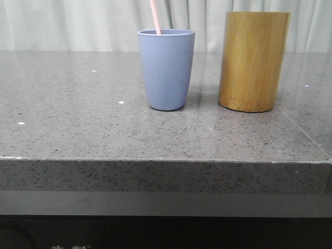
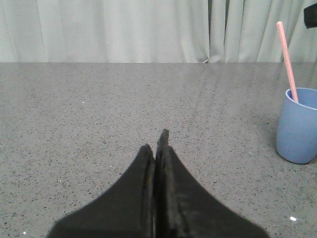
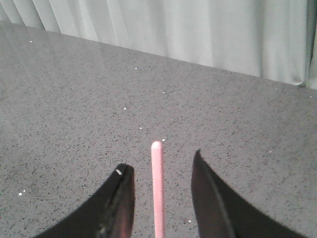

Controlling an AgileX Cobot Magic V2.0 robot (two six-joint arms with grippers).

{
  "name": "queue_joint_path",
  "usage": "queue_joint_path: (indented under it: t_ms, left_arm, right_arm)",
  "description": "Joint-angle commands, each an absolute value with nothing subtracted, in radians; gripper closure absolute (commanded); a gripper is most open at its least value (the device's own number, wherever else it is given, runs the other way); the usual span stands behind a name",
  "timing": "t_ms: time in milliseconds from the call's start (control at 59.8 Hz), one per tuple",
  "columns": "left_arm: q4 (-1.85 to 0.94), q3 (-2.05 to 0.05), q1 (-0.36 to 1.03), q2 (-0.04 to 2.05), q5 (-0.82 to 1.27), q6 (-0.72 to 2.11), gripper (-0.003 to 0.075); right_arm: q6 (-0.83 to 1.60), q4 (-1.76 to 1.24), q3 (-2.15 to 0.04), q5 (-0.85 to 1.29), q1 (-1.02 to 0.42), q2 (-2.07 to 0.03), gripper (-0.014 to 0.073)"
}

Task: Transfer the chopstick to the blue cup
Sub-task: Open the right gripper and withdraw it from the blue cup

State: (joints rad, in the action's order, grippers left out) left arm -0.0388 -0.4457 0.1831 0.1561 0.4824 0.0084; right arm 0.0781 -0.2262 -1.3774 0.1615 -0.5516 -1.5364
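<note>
A: Tumbler first, front view: matte pale blue tapered cup, no handle [image 1: 166, 70], upright on the speckled grey stone tabletop [image 1: 78, 119]. Thin pale pink chopstick [image 1: 155, 16] stands inside it, leaning on the rim's far side, upper end running out of frame. Tall tan bamboo cylinder holder [image 1: 253, 61] just beside the cup on the right, small gap btwn them. No arms visible here.

B: Left wrist view?

A: Left gripper [image 2: 159, 148] w/ black fingers pressed together, nothing btwn them, low over bare tabletop. Blue cup sits well apart from it, pink stick poking up from inside. Pale pleated curtain [image 2: 124, 29] behind.

B: Right wrist view?

A: Right gripper [image 3: 161, 171] has jaws spread wide, one either side of the pink chopstick, clear gap on both sides, no contact. Stick's rounded tip shows btwn the fingers; cup itself isn't in that view.
</note>
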Motion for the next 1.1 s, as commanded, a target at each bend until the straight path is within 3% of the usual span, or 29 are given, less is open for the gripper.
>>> queue_joint_path:
  t_ms: [0, 117, 251, 586, 1087]
  left_arm:
    - [-0.041, -0.470, 0.179, 0.170, 0.397, 0.000, 0.0739]
    - [-0.041, -0.470, 0.179, 0.170, 0.397, 0.000, 0.0739]
    - [-0.041, -0.470, 0.179, 0.170, 0.397, 0.000, 0.0739]
    - [-0.041, -0.470, 0.179, 0.170, 0.397, 0.000, 0.0739]
    - [-0.041, -0.470, 0.179, 0.170, 0.397, 0.000, 0.0739]
  right_arm:
    - [0.083, -0.188, -1.414, 0.142, -0.536, -1.441, 0.0396]
    - [0.083, -0.187, -1.414, 0.255, -0.475, -1.377, 0.0573]
    - [0.083, -0.144, -1.414, 0.374, -0.371, -1.303, 0.0708]
    - [0.083, -0.082, -1.309, 0.556, -0.131, -1.054, 0.0694]
    - [0.083, -0.126, -0.590, 0.288, -0.124, -0.396, 0.0694]
